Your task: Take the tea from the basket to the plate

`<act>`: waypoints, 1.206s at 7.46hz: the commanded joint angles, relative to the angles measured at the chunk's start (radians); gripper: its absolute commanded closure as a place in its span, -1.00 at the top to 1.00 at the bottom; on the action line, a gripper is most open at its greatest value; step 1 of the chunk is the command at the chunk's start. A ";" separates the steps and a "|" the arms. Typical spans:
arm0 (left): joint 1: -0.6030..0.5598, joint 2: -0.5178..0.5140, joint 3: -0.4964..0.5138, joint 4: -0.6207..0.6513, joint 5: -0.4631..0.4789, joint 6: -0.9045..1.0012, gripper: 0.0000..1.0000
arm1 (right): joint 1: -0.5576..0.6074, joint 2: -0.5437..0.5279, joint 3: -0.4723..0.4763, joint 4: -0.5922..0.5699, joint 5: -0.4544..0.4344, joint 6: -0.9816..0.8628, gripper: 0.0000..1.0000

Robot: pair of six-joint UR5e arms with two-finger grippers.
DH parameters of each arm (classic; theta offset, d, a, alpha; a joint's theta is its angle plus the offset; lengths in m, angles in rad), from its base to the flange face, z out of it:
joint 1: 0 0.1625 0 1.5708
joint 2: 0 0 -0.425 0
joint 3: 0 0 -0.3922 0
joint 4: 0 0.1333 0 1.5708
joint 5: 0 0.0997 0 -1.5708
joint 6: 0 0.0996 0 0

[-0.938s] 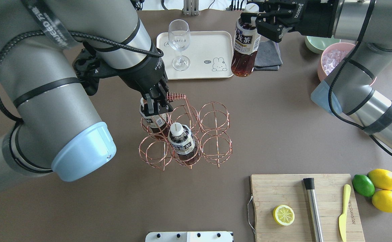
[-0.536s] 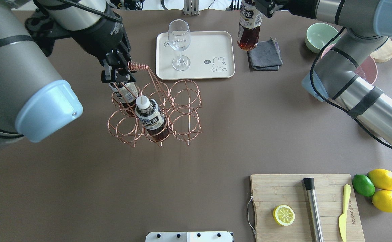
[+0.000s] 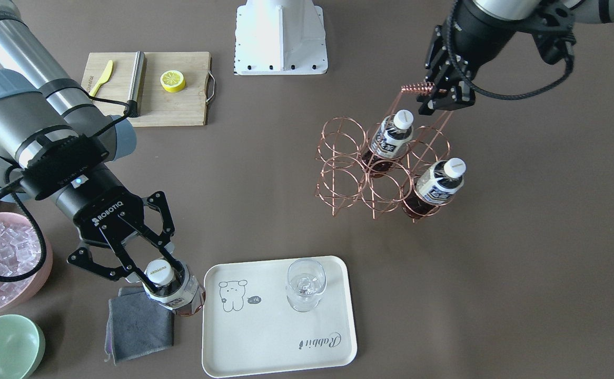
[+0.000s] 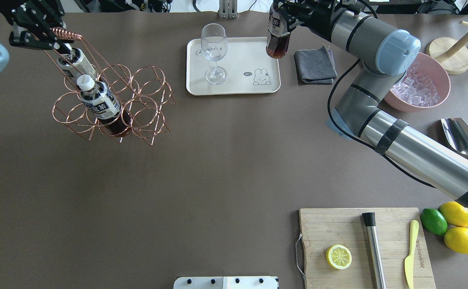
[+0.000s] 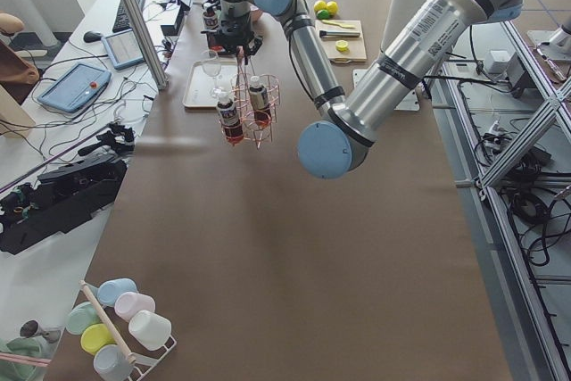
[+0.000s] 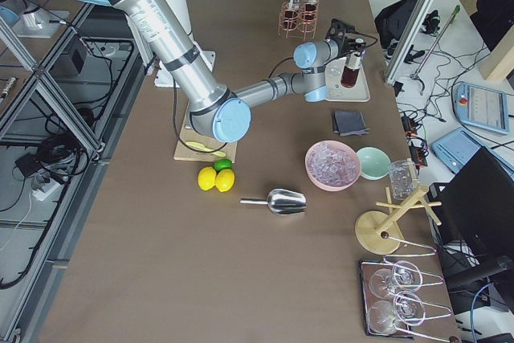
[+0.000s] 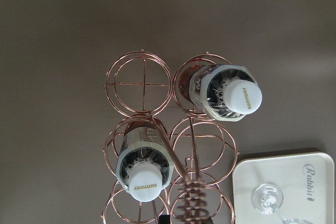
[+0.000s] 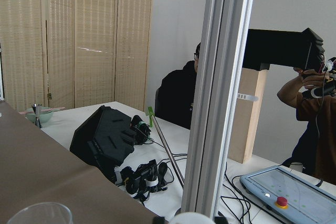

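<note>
Small clear plastic tea bottle (image 3: 179, 301): dark brown drink, white cap.
Right gripper (image 3: 164, 281): tight around its neck.
Left gripper (image 3: 435, 96): pinching copper wire basket (image 3: 362, 179) handle.

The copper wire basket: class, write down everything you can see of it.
The basket is rose-gold wire: six round ring cells in two rows of three, under a tall looped handle with a coiled top. The left gripper is shut on that coil. Two white-capped tea bottles stand in it, one in a middle cell, one in a corner cell. Four cells are empty.
</note>
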 commanded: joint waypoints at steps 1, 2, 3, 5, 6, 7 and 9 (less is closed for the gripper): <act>-0.147 0.059 0.102 0.025 -0.004 0.223 -1.00 | -0.091 0.040 -0.135 0.089 -0.144 0.000 -1.00; -0.225 0.060 0.174 0.023 -0.008 0.245 -1.00 | -0.111 0.046 -0.157 0.100 -0.169 0.000 -1.00; -0.275 0.053 0.238 0.020 -0.007 0.252 -1.00 | -0.118 0.066 -0.199 0.135 -0.192 0.000 -1.00; -0.348 0.056 0.323 0.014 -0.001 0.373 -1.00 | -0.120 0.083 -0.236 0.163 -0.221 0.001 -1.00; -0.366 0.051 0.382 0.020 -0.002 0.484 -1.00 | -0.128 0.083 -0.237 0.165 -0.237 0.001 -1.00; -0.384 0.051 0.456 0.008 0.001 0.511 -1.00 | -0.135 0.083 -0.241 0.174 -0.249 0.001 -1.00; -0.395 0.050 0.602 -0.108 0.007 0.569 -1.00 | -0.157 0.085 -0.250 0.189 -0.277 0.001 -1.00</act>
